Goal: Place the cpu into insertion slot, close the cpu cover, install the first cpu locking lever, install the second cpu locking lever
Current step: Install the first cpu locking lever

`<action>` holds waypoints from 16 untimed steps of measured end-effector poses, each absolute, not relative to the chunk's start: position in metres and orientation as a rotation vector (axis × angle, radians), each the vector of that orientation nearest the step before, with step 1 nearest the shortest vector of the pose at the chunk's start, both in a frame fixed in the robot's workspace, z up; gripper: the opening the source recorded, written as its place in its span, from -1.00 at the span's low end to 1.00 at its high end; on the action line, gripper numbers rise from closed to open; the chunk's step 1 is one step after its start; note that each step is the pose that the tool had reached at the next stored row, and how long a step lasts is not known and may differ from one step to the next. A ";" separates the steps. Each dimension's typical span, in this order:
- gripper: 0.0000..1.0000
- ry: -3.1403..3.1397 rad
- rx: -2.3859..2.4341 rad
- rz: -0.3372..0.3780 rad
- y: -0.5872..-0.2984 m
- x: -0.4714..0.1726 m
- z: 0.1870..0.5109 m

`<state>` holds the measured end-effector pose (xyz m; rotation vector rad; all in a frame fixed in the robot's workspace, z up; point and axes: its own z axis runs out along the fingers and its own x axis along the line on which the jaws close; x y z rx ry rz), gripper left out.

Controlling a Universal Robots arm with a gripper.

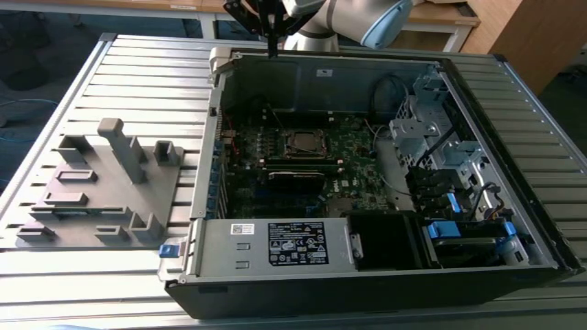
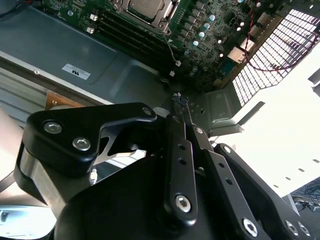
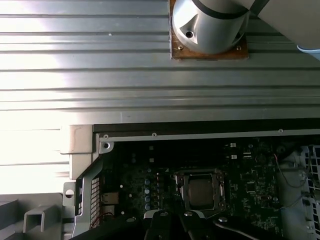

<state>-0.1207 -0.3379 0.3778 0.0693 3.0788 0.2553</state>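
Note:
The cpu [image 1: 302, 142] lies flat in the insertion slot [image 1: 285, 134] on the motherboard inside the open computer case. Both wrist views show its dull silver top [image 2: 145, 6] [image 3: 202, 193]. The shiny cpu cover [image 3: 219, 186] [image 2: 165, 14] lies down as a frame around the chip. My gripper [image 1: 273, 49] hangs high above the case's back wall, well away from the socket. Its black fingers meet at a point [image 2: 178, 101] with nothing between them. I cannot make out how the locking levers stand.
A grey fixture block [image 1: 101, 185] sits on the slatted metal table [image 1: 137, 75] at the exterior view's left. Inside the case are a drive cage [image 1: 431, 130], black memory slots [image 1: 295, 163] and a power supply [image 1: 275, 244]. The arm's base [image 3: 210, 25] stands behind the case.

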 end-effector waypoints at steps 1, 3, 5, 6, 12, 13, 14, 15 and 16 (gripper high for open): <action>-0.79 3.082 0.070 0.248 -0.338 -0.121 0.378; -0.79 3.090 0.072 0.233 -0.338 -0.121 0.377; -0.79 3.098 0.076 0.226 -0.338 -0.121 0.376; -0.79 3.102 0.077 0.223 -0.338 -0.121 0.375; -0.79 3.115 0.080 0.213 -0.338 -0.121 0.371; -0.79 3.115 0.080 0.213 -0.338 -0.121 0.371; -0.79 3.115 0.080 0.213 -0.338 -0.121 0.371; -0.79 3.115 0.080 0.213 -0.338 -0.121 0.371; -0.79 3.115 0.080 0.213 -0.338 -0.121 0.371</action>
